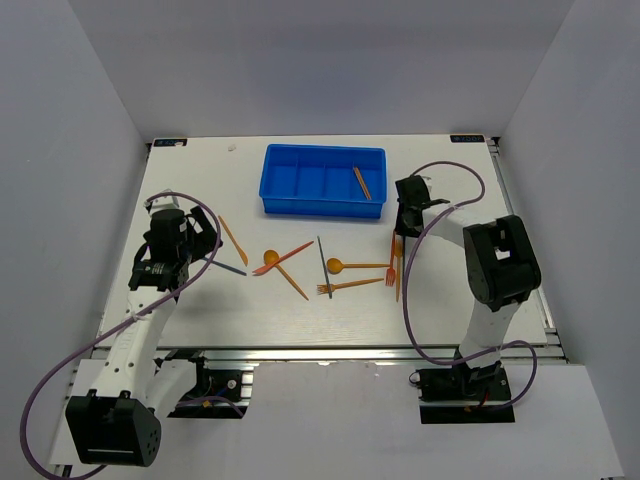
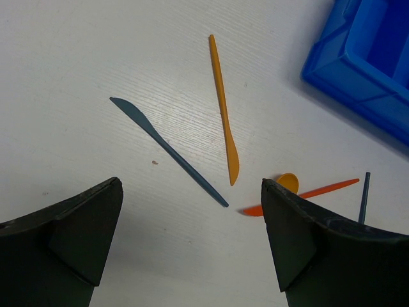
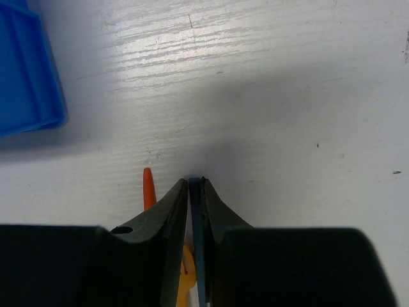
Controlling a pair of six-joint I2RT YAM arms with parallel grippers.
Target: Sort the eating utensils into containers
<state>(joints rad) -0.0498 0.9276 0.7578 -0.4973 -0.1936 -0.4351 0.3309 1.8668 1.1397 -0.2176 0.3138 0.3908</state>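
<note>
On the white table (image 1: 300,320), a blue knife (image 2: 167,152) is laid left-right, blade leftward, under the parted left gripper (image 2: 192,185). A thin blue utensil (image 3: 196,243) is pinched lengthwise by the right gripper (image 3: 196,181), beside the tray (image 1: 322,211).

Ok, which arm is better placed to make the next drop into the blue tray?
Right. The right gripper is shut on a thin dark blue utensil beside the blue tray's right end. The left gripper is open and empty above a dark blue knife and an orange knife, farther away.
</note>
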